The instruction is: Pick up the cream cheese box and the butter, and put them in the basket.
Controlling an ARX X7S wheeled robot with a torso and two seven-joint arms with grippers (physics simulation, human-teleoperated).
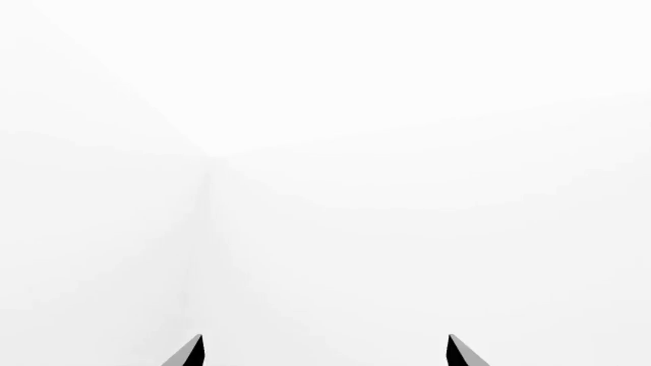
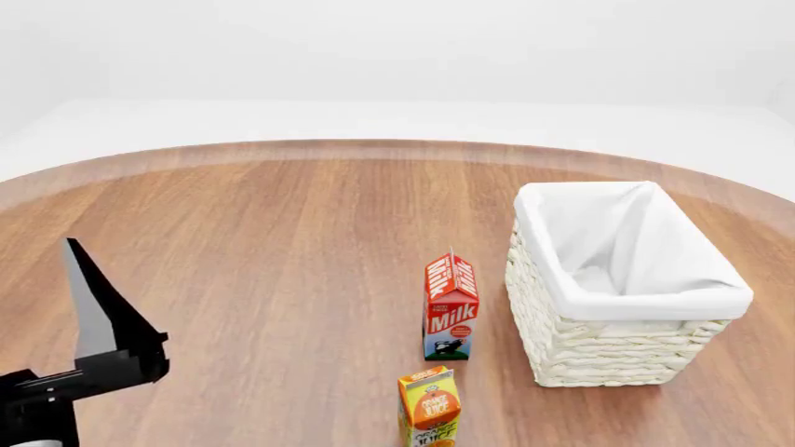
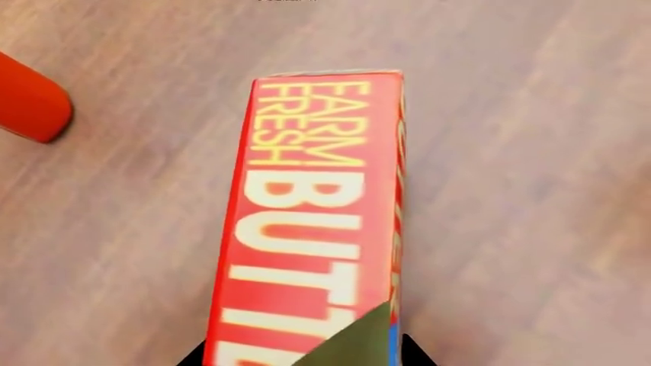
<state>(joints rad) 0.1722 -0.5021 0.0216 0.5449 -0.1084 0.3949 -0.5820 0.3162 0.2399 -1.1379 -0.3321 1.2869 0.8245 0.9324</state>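
1. Right gripper (image 3: 303, 357): dark fingers flank the butter (image 3: 310, 221) at its near end, pinching it.
2. Butter: long axis runs straight away from the gripper, above the wooden table (image 3: 529, 152).
3. Left gripper (image 1: 323, 352): fingers spread, holding nothing.
4. Basket (image 2: 609, 349): near the table's right edge, beside the milk carton (image 2: 450, 305).

Butter (image 3: 315, 221): red-orange rectangular box, yellow "FARM FRESH" lettering above large pale "BUTT…" on the face, showing only in the right wrist view. It is filling the middle of that view lengthwise, with wood-grain surface (image 3: 529, 152) lying behind it; whether it is resting on the surface or raised cannot be told.

Basket (image 2: 597, 349): square white wicker, white cloth liner folding over its rim, sitting upright at the right of the head view, its inside showing only liner.

Cream cheese box: not showing in any view.
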